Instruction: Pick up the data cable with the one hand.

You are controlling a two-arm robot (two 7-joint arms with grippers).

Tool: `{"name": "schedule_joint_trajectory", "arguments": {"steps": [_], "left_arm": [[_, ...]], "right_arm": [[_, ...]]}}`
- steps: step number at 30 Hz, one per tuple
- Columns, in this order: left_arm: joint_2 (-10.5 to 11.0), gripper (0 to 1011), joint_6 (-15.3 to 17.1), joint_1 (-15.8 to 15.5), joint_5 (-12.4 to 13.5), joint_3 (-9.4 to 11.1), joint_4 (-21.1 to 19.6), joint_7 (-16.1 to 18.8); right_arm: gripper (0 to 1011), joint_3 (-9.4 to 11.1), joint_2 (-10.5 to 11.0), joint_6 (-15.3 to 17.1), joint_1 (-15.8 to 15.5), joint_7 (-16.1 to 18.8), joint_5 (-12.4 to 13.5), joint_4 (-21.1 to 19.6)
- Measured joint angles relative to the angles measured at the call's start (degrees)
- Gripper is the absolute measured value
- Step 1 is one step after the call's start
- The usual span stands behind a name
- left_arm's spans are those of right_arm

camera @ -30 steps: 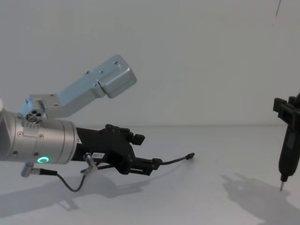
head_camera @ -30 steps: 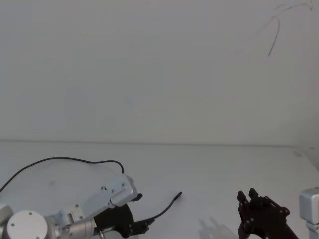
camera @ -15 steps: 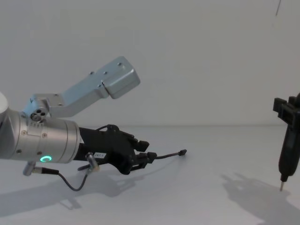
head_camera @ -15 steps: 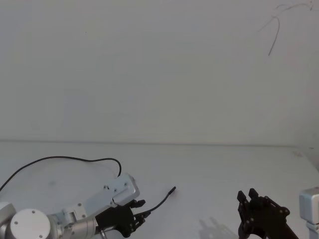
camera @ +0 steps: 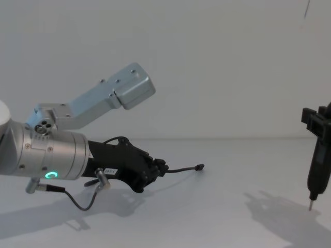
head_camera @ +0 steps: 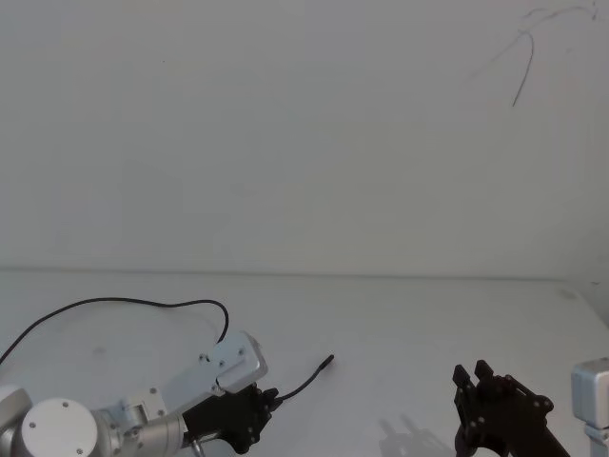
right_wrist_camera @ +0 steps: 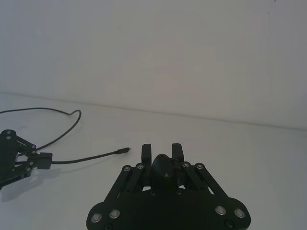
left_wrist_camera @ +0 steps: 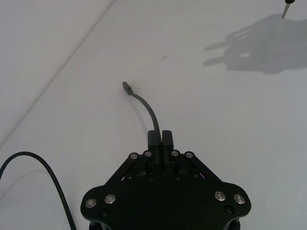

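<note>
The data cable [head_camera: 124, 303] is a thin black cord looping over the white table at the left. Its near stretch [left_wrist_camera: 146, 108] passes between the fingers of my left gripper [left_wrist_camera: 160, 138], which is shut on it a short way behind the small black plug [left_wrist_camera: 126, 86]. In the chest view the left gripper [camera: 162, 167] lies low over the table, with the cable's free end [camera: 199, 167] sticking out to the right. The head view shows that gripper [head_camera: 265, 398] at the lower left. My right gripper [head_camera: 472, 372] hangs parked at the lower right with a black screwdriver-like tool between its fingers.
The white table [head_camera: 409, 324] meets a plain white wall behind. A short dark wire with a silver plug [camera: 77, 204] hangs under my left wrist. My right gripper [camera: 316, 155] is held level at the right edge, its shadow on the table beside it.
My left gripper's fingers, apart around the cable a second ago, have shut on it. The plug end shifted slightly left. The right arm has not moved.
</note>
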Motion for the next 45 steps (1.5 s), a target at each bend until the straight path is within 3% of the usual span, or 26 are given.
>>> {"name": "schedule_joint_trajectory", "arguments": {"steps": [8, 19, 32, 40, 45], "left_arm": [[-0.04, 48, -0.47, 0.15, -0.26, -0.47, -0.04, -0.12], [0.11, 48, -3.30, 1.11, -4.30, -3.24, -1.19, -2.34], [1.96, 48, -4.61, 4.93, -14.01, -8.28, -4.98, -6.19], [4.58, 48, -2.81, 8.97, -22.11, -11.58, -8.51, -10.25], [6.13, 48, -1.83, 10.67, -25.53, -12.73, -9.89, -12.72]], "right_arm": [[251, 0.00, 0.00, 0.00, 0.00, 0.00, 0.00, 0.00], [251, 0.00, 0.00, 0.00, 0.00, 0.00, 0.00, 0.00], [251, 0.00, 0.00, 0.00, 0.00, 0.00, 0.00, 0.00], [251, 0.00, 0.00, 0.00, 0.00, 0.00, 0.00, 0.00], [251, 0.00, 0.00, 0.00, 0.00, 0.00, 0.00, 0.00]]}}
